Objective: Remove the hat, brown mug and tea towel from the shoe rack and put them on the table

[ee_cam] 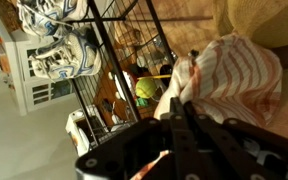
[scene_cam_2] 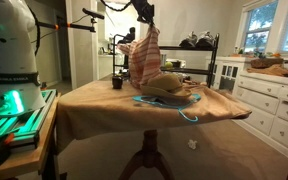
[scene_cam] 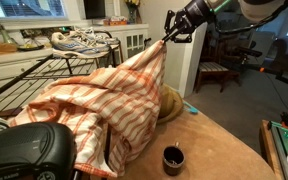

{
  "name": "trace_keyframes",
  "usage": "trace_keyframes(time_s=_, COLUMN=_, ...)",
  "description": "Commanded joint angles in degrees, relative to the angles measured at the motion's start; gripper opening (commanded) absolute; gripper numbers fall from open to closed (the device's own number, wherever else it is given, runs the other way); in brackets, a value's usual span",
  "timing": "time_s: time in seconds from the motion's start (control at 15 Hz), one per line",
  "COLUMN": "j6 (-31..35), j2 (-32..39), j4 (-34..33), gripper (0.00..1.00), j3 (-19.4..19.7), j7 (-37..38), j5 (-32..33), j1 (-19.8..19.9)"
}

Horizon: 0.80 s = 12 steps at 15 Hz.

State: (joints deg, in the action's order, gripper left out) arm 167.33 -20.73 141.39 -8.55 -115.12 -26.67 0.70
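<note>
Orange-and-cream stripes fill the view: the tea towel [scene_cam: 104,100] hangs from the pincer [scene_cam: 170,36], whose jaws are clamped tight on one bunched corner. The cloth falls away in long, loose folds over the table [scene_cam: 224,150]. Its lower folds come down beside the tan hat [scene_cam: 171,103], which lies uncovered on the table. The brown mug [scene_cam: 173,159] stands upright on the table, near the towel's hem but clear of it. Behind, the black wire shoe rack [scene_cam: 44,70] carries white sneakers [scene_cam: 82,41] on its top shelf, close beside the raised towel.
</note>
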Motion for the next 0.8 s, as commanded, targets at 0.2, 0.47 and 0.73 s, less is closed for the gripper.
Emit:
trace_keyframes(time_s=0.2, j6=0.00, j2=-1.44, j4=2.14, gripper=0.04, j3=1.44, j7=4.73, j5=4.73, j1=-0.74)
trace_keyframes(time_s=0.47, j6=0.00, j2=-1.61, j4=2.33, gripper=0.04, j3=1.45, j7=4.82, j5=4.79, j1=-0.83)
trace_keyframes(time_s=0.73, j6=-1.04, j2=-0.73, j4=1.81, gripper=0.01, j3=4.91, j7=12.59, j5=12.13, j1=-1.90)
